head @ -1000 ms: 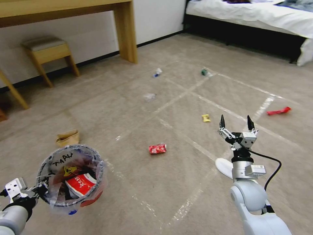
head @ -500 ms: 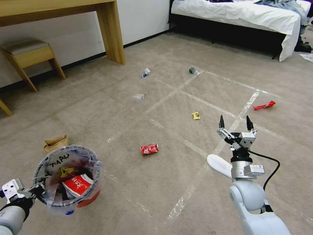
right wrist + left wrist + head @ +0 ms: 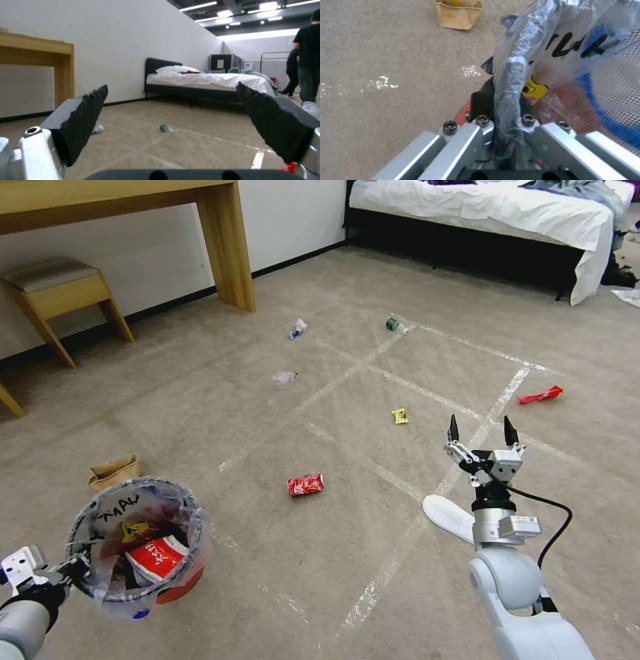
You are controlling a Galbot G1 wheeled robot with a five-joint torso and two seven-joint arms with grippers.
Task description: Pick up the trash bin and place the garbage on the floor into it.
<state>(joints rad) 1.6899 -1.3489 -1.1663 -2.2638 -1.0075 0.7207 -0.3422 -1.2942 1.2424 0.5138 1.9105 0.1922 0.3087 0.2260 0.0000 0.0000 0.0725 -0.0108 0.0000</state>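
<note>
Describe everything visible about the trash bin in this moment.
The trash bin is small, round and red, of plastic with a mesh wall, lined with a crinkled clear bag that folds over the rim and bears black writing. It hangs open from the left gripper at the near left of the view. Inside lies a red and white package. The left gripper is shut on its rim, bag included. A brown paper bag lies on the carpet just beyond it.

Cam view stops swinging, holds vs half a sec ago. Trash bin (image 3: 137,540) dips slightly w/ left gripper (image 3: 70,573).
</note>
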